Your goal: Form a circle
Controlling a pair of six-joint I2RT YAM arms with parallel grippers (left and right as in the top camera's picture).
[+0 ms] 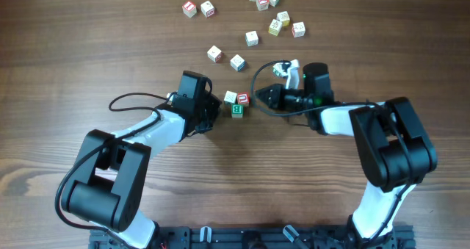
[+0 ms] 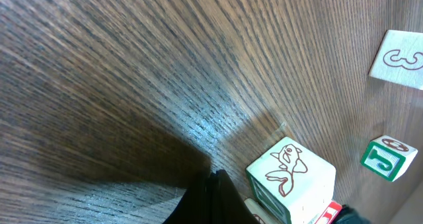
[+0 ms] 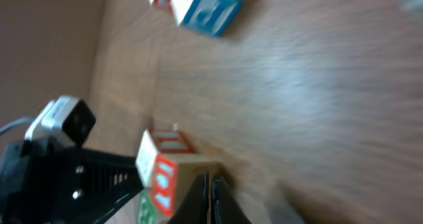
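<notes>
Both closed claws stood at a cluster of three cubes; no circle was made yet.
The left gripper (image 1: 217,108) and the right gripper (image 1: 259,96) had their jaws together and held nothing, one on each side of the three clustered cubes (image 1: 236,102). The other cubes (image 1: 275,17) lay scattered farther off on the table (image 1: 73,43). I judged the step as gathering pieces by pushing. The next move would call for bringing far cubes in along a curve, gently, without disturbing neighbours.
</notes>
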